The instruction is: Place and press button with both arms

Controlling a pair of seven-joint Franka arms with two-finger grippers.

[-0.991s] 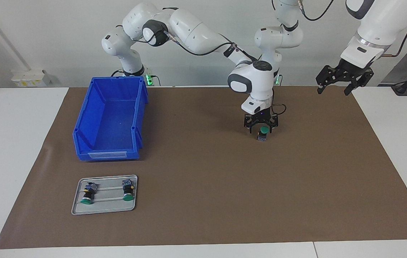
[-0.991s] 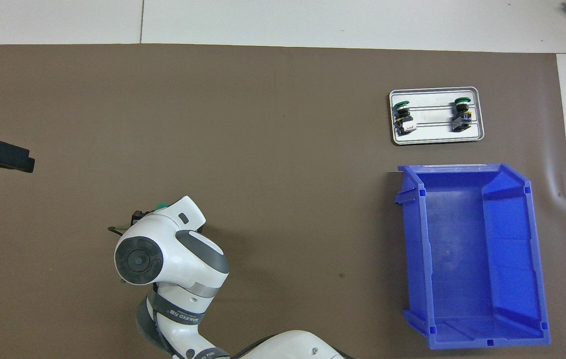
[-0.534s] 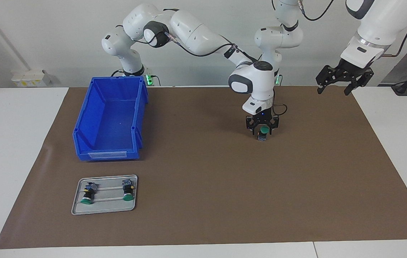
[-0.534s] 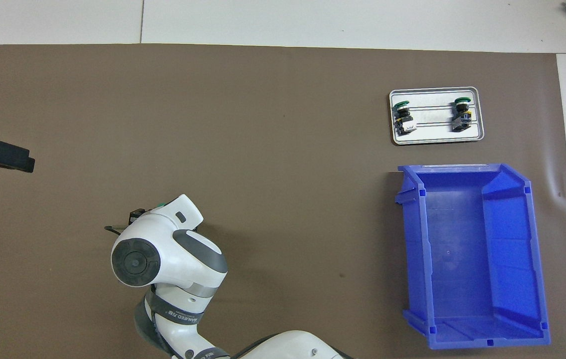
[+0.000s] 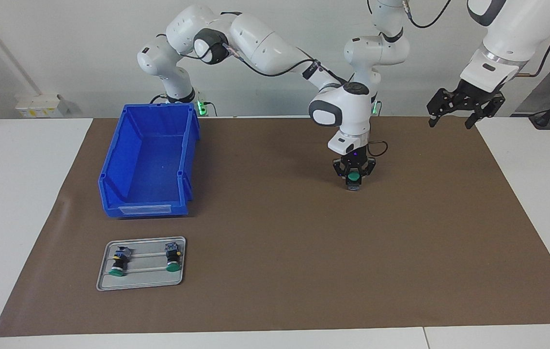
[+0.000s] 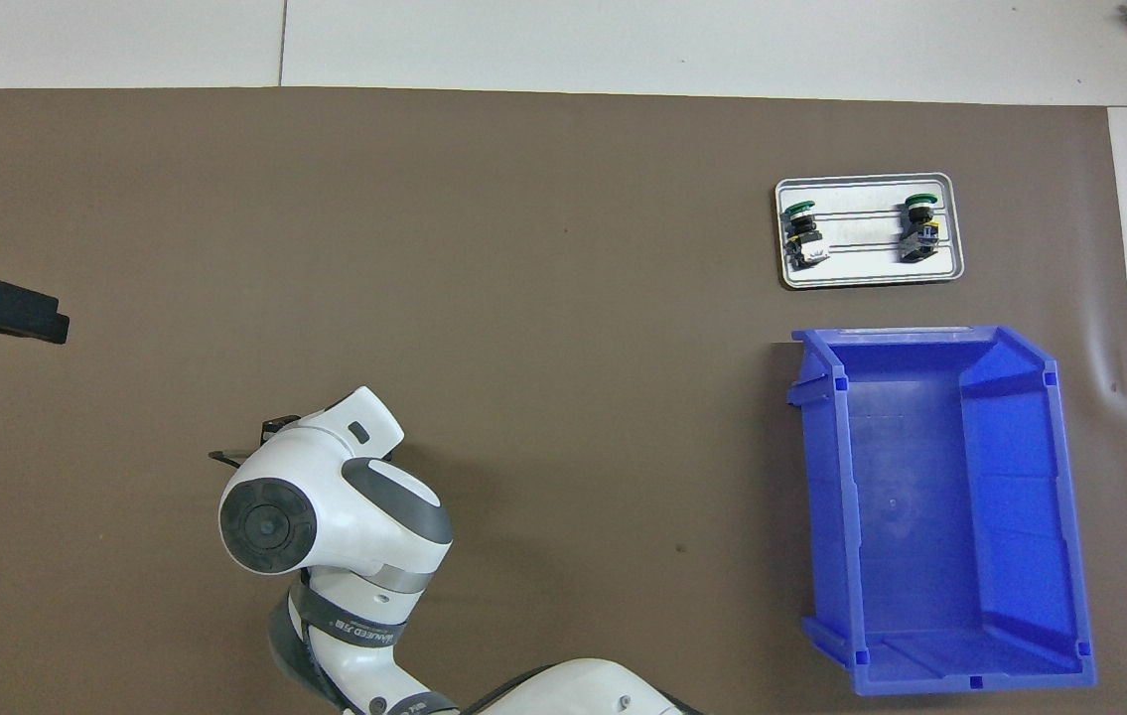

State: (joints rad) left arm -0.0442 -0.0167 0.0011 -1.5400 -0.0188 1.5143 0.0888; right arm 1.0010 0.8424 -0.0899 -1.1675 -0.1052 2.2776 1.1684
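Note:
The button (image 5: pixel 353 180) stands upright on the brown mat, green cap up, toward the left arm's end of the table. My right gripper (image 5: pixel 353 177) points down at a slight tilt over it, reaching across from the right arm's base. Its fingers are shut on the button's cap and body. In the overhead view the right arm's wrist (image 6: pixel 325 497) hides the button. My left gripper (image 5: pixel 465 105) hangs open in the air above the mat's corner at the left arm's end, holding nothing. Only its edge (image 6: pixel 2 308) shows in the overhead view.
A blue bin (image 5: pixel 145 209) (image 6: pixel 940 506) sits at the right arm's end of the table. Farther from the robots than the bin lies a metal tray (image 5: pixel 143 272) (image 6: pixel 866 266) with two like buttons (image 5: pixel 119 264) (image 5: pixel 173 260) lying in it.
The right gripper's fingers have drawn in from wide open around the button to shut on it, and the hand has sunk slightly. The left arm has not moved.

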